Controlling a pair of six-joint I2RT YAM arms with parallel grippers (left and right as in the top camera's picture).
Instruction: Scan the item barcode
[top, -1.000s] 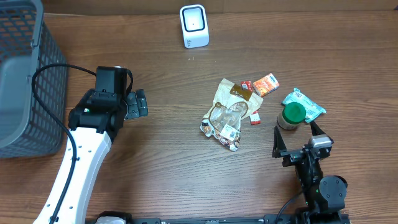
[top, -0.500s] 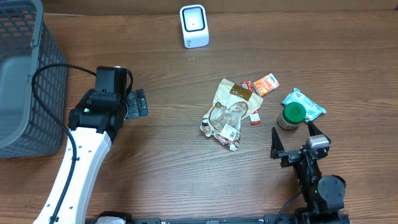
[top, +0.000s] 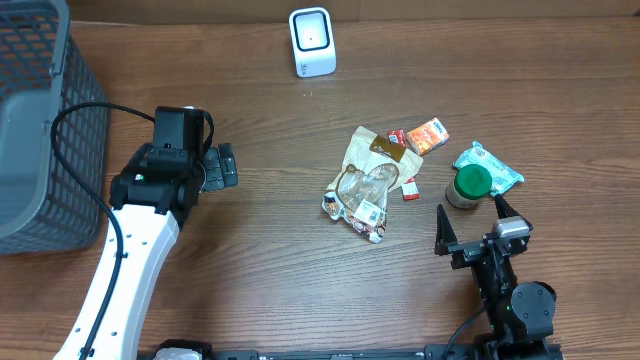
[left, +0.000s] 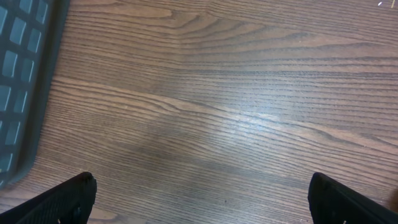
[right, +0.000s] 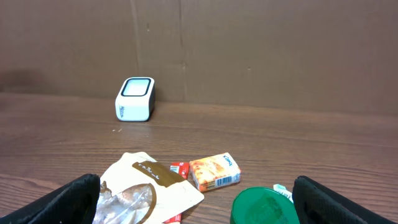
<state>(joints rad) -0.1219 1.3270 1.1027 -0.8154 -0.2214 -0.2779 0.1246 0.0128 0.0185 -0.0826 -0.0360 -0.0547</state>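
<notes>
Grey mesh basket (top: 40, 120) far left; left tool (top: 228, 166) spread wide over wood-grain counter (top: 280, 280); boxy white scanner (top: 312, 42) at back; crinkled clear pouch (top: 366, 185), orange carton (top: 428, 134), green-lidded round jar (top: 470, 184) mid-right; right tool (top: 474, 222) released, just before the jar.

No print is readable. The orange box (right: 214, 172), the brown label (right: 155, 173) on the clear pouch (right: 124, 199) and the white scanner (right: 134, 99) bear marks too small to make out.
</notes>
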